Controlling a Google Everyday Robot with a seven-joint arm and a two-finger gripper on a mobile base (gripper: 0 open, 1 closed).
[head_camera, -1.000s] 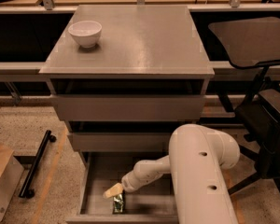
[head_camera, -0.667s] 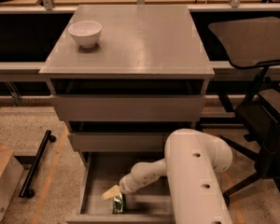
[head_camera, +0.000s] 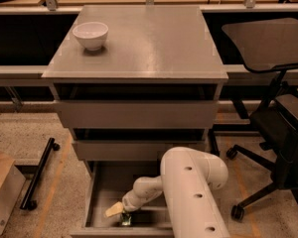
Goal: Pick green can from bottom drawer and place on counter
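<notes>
Well, gripper [head_camera: 120,213] sits low inside the bottom drawer [head_camera: 92,197], close to its front wall; can't tell whether it's clamped or spread. Just beneath its tip, at the drawer's front, is the green can [head_camera: 125,220]: small, shiny green metal; markings can't be read, contact can't be made out. 1x arm [head_camera: 193,197], white, smooth, rounded, w/ small round holes, reaches into the drawer from its front right. Drawer itself: grey box, flat floor, low walls, pulled out. Above the drawer: 2x shallower flat grey drawer fronts [head_camera: 134,114], dark gap over each. Topmost above the drawer: counter [head_camera: 149,43], square smooth grey slab, slight gloss, w/ 1x round white bowl [head_camera: 91,34] near its back left corner. R of drawer: 1x black office chair [head_camera: 283,133] on castors. L of drawer: 1x black bar [head_camera: 38,175] w/ wheels, 1x brown cardboard box [head_camera: 2,195].
</notes>
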